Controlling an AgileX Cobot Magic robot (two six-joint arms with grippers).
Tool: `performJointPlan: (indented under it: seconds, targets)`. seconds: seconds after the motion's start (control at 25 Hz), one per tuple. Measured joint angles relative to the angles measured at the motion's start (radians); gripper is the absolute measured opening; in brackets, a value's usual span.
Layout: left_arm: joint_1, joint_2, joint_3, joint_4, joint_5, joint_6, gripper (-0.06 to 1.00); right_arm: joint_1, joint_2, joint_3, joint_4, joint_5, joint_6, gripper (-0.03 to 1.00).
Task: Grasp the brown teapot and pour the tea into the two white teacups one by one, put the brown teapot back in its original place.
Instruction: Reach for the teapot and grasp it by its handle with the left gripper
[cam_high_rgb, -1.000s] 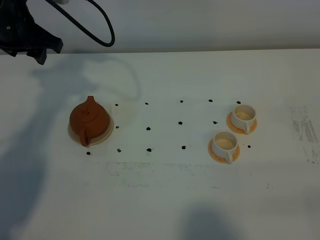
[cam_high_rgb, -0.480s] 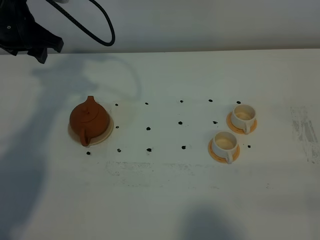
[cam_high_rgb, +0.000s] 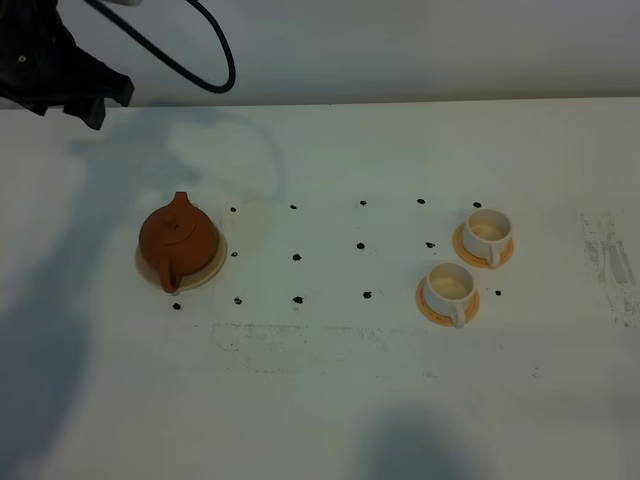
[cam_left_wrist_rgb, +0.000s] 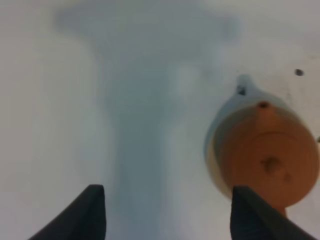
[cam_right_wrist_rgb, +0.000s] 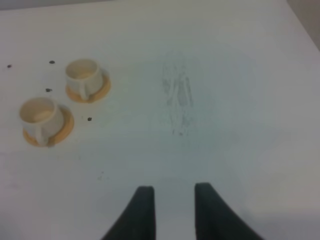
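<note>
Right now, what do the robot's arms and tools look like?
The left arm is black and blocky, with a thick black cable looping off it. Both the left tool and the right tool have two dark, tapered fingers.

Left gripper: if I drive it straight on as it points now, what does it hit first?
Probably bare table: nothing lies ahead between the fingers of the left gripper. The teapot sits to one side, about in line with one finger, which might clip it; depth is unclear.
</note>
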Motion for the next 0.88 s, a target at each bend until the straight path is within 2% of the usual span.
performJointPlan:
  seconds: [0.2,0.44,0.56,0.72,0.88]
  targets:
    - [0.043,-0.162,0.291,-0.041,-0.146,0.002,0.52,0.000,0.000,0.000,0.001,0.000,0.000,0.22]
    - [0.046,-0.326,0.557,-0.210,-0.268,-0.020,0.52,0.000,0.000,0.000,0.002,0.000,0.000,0.22]
    - [0.044,-0.387,0.639,-0.265,-0.264,-0.042,0.52,0.000,0.000,0.000,0.002,0.000,0.000,0.22]
    - [0.038,-0.451,0.706,-0.266,-0.241,-0.044,0.52,0.000,0.000,0.000,0.002,0.000,0.000,0.22]
    - [0.039,-0.464,0.709,-0.265,-0.244,-0.068,0.52,0.000,0.000,0.000,0.002,0.000,0.000,0.22]
